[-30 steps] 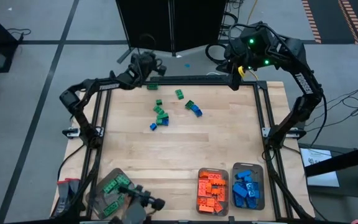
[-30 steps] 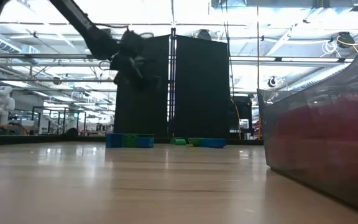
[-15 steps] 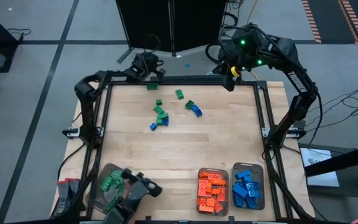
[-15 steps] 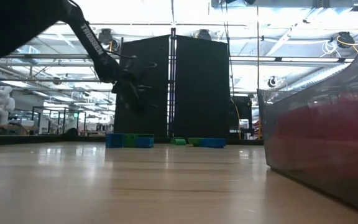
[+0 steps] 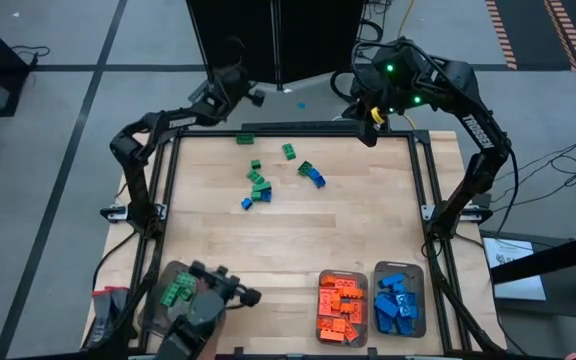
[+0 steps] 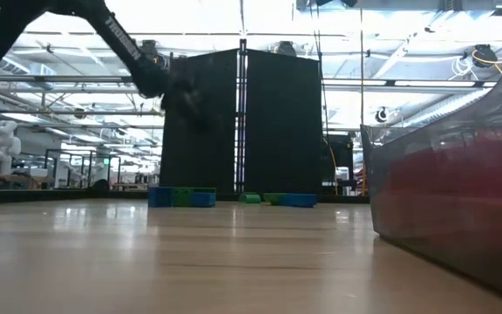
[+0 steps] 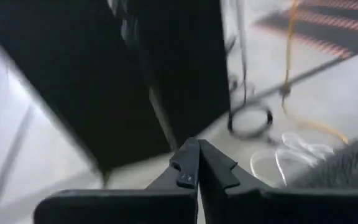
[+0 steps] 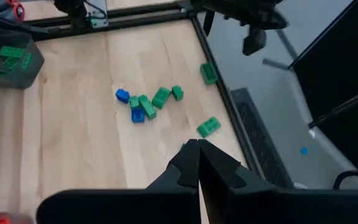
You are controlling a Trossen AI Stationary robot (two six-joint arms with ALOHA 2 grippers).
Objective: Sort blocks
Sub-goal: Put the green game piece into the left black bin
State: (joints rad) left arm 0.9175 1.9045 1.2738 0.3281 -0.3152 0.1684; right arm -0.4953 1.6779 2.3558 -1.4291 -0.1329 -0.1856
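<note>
L gripper (image 5: 236,84) is hanging past table's far-left edge, fingers pressed together, holding nothing. Loose green and blue blocks (image 5: 259,186) are lying on the table (image 5: 298,235) mid-far. R gripper (image 5: 372,117) is hovering at far-right edge, fingers also pinched together, empty.

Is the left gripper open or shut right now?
Shut: in its wrist view the left gripper has both dark fingertips pressed together, nothing between them.

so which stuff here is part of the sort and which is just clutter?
Part of the job:
- loose green and blue blocks on the table
- green-block tray
- orange-block tray
- blue-block tray
- left gripper, shut
- right gripper, shut

Just lying about:
- cables on the floor
- black cabinet
</note>
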